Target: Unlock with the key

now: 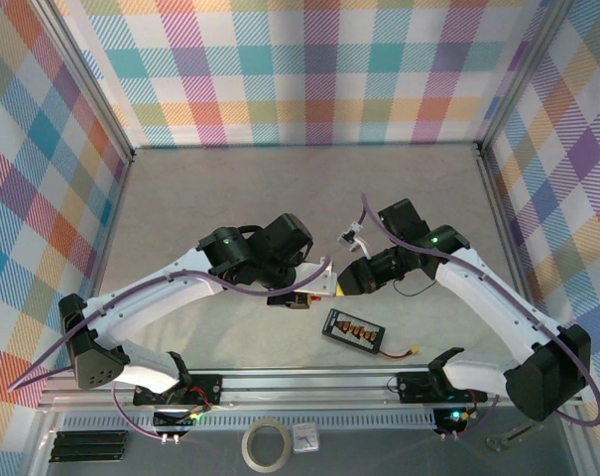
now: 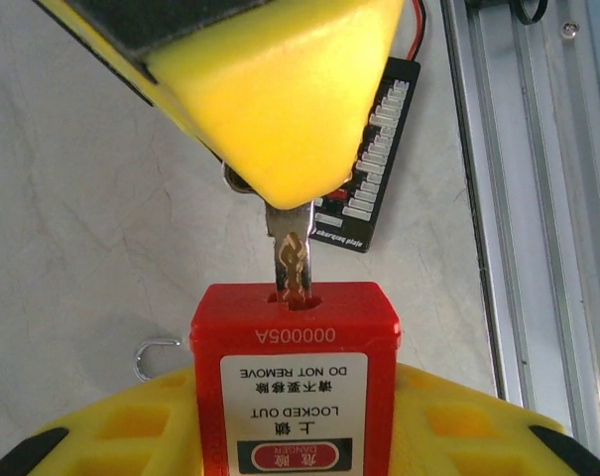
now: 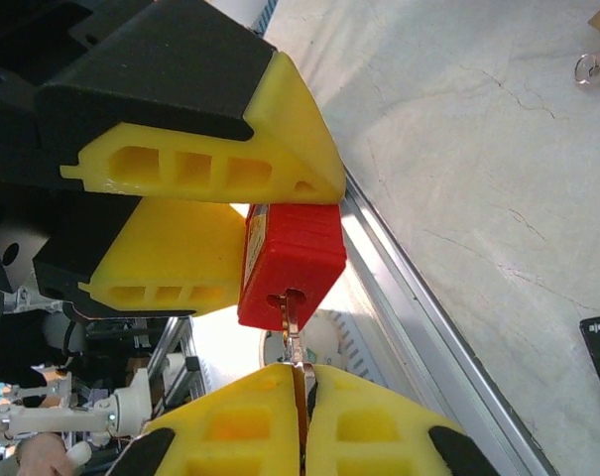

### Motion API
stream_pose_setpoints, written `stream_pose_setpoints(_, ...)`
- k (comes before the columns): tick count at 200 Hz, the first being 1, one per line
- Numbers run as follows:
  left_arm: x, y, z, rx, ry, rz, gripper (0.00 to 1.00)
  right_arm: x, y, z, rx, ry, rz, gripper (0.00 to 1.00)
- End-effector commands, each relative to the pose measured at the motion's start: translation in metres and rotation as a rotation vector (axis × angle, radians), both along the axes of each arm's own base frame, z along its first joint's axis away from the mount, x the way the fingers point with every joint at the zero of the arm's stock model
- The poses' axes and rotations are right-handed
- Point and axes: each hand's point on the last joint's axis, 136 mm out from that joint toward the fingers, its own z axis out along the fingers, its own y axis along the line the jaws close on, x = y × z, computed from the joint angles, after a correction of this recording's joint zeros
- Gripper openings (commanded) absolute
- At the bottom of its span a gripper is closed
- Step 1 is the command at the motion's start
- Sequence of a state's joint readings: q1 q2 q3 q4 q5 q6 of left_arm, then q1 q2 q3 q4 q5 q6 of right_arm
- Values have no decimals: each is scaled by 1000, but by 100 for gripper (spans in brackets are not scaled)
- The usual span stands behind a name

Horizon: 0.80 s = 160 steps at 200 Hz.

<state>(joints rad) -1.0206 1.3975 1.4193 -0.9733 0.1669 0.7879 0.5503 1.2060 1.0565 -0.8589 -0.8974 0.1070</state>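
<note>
red padlock (image 2: 295, 332) sits low in the middle of the left wrist view, held between the yellow fingers (image 2: 448, 402) of the left gripper (image 3: 288, 220); its lower body is cut off by the bottom edge and its shackle is out of sight. metal key (image 2: 292, 260) stands in the slot on the lock's end face, with its bow hidden inside the right gripper (image 3: 301, 385), whose two yellow pads (image 3: 329, 387) are pressed together on it. how deep the blade goes cannot be told. in the top view both grippers meet near the middle of the table (image 1: 280, 188), and the lock is mostly covered by the left wrist. black connector board (image 1: 354, 330) lies just below and right of them, near the aluminium rail (image 1: 309, 377) along the lower edge. bare tabletop spreads above them toward the checked walls (image 1: 309, 69). small metal ring (image 2: 156, 357) lies at lower left of the left wrist view, apart from the lock
</note>
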Motion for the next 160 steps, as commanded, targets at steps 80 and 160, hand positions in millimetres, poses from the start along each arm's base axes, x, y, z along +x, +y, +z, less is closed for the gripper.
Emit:
stream_pose_setpoints(80,-23,-47,42,-224,-3,-179,0,19,19,-3,-91,-266,48,0)
stream_pose_setpoints(160,-5,-42,70,-409,-195,-72,0,23,32,18,172,35,-23,0)
